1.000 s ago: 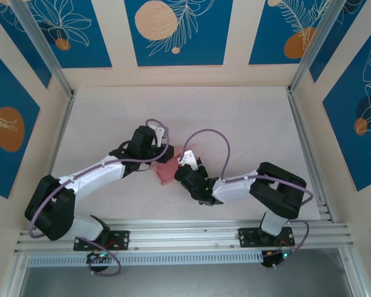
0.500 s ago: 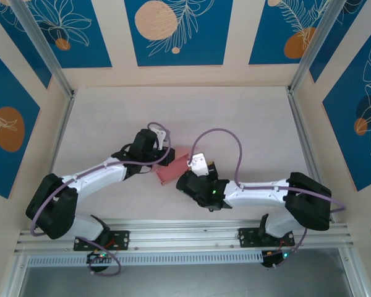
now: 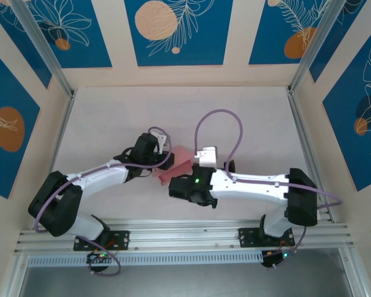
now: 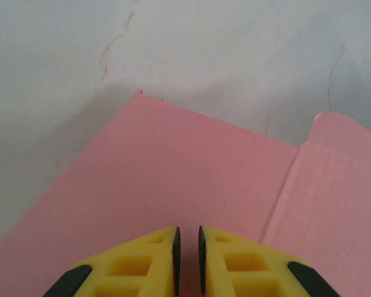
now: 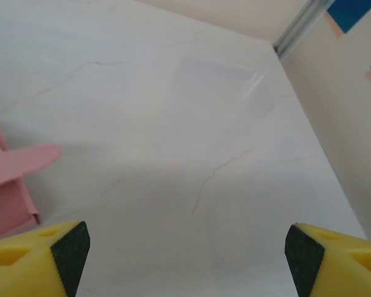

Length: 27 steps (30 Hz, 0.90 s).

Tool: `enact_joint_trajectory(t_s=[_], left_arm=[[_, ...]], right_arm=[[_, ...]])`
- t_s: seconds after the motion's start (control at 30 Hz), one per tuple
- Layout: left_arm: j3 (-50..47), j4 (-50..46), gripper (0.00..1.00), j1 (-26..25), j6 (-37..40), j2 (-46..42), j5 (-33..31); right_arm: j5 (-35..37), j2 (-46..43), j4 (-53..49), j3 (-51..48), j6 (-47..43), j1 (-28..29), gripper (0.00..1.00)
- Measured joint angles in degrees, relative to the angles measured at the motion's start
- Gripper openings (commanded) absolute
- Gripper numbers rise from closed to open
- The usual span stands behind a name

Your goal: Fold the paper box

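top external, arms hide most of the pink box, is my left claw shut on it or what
observer: The left wrist view shows the left claw nearly shut, a thin slit between its yellow pads, with a flat panel of the paper box right ahead. I can't tell if card is pinched.
operator: and the right claw
observer: In the right wrist view the right claw is wide open, with bare table between its fingers and nothing gripped.
operator: any flap loose near it
observer: Yes, a round-ended flap sticks out free over the table at that view's left edge.
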Motion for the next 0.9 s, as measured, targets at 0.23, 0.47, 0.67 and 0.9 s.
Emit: enact_joint_trajectory(t_s=[0.23,0.47,0.67,0.9], left_arm=[[-0.59,0.61,0.16,-0.74,1.57,0.31,-1.99],[-2.1,1.64,0.15,-2.1,2.8,2.64,-4.46],[-4.0,4.48,0.14,-2.34,3.19,4.68,-5.42],[-4.87,10.16,0.13,-2.36,3.21,6.71,-6.88]], right_arm=[[-17.0,-22.93,30.82,-13.6,-24.96,-16.92,1.0],[-45.2,-21.09,43.52,-13.25,-35.3,-35.19,1.0],[-65.81,-6.08,45.38,-5.35,-41.51,-41.72,0.91],[-79.43,8.24,46.1,1.03,-47.69,-42.12,0.69]])
